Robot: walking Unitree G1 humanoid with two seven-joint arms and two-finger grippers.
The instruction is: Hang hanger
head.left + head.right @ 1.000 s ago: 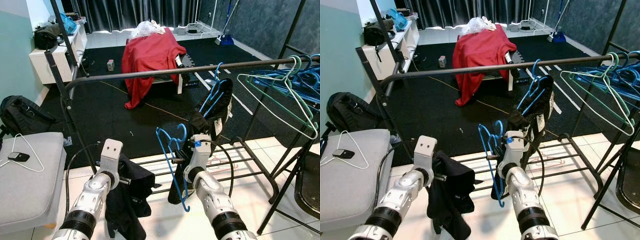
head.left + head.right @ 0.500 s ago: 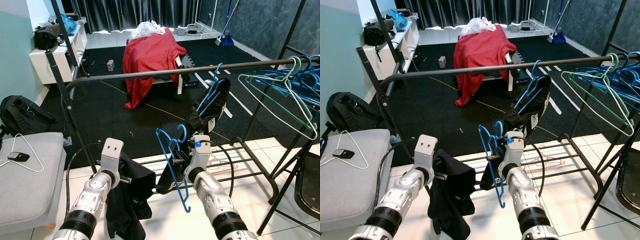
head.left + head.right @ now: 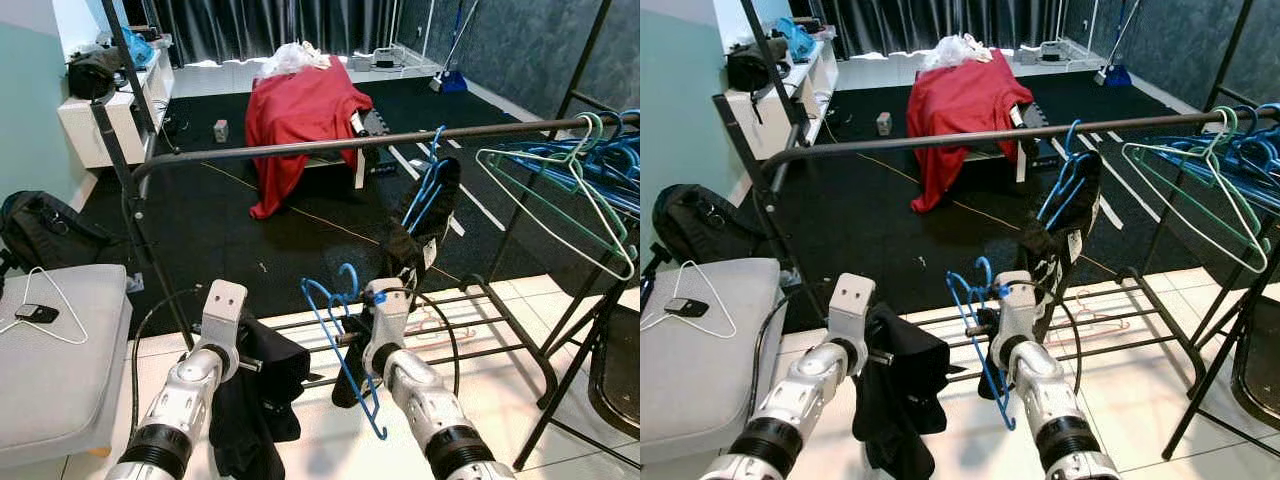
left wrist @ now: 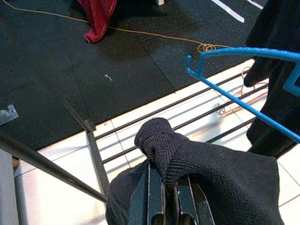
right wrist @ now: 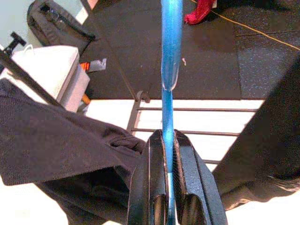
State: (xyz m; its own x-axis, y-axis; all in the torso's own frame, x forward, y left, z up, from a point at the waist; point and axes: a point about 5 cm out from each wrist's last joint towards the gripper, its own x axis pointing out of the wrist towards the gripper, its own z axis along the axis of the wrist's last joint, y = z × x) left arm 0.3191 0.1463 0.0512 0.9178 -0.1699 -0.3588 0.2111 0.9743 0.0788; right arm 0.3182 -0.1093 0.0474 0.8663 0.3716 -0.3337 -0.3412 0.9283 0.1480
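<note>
two silver arms, black cuffs, black fingers (image 5: 157, 187)

Rail (image 3: 300, 148): spans the scene crosswise, ahead of both arms.
Hanger (image 3: 340, 345): below the rail, between the right gripper (image 5: 168, 140) fingers.
Garment (image 3: 250, 390): left of the hanger, draped from the left gripper (image 4: 165, 187).
Hung garment (image 3: 425, 215): on the rail, right of centre.
Hanger cluster (image 3: 575, 170): far right.
Covered chair (image 3: 300, 110): behind the rail.
Cushioned seat (image 3: 55, 350): far left, phone (image 3: 36, 313) on it.
Backpack (image 3: 45, 230): behind the seat.
</note>
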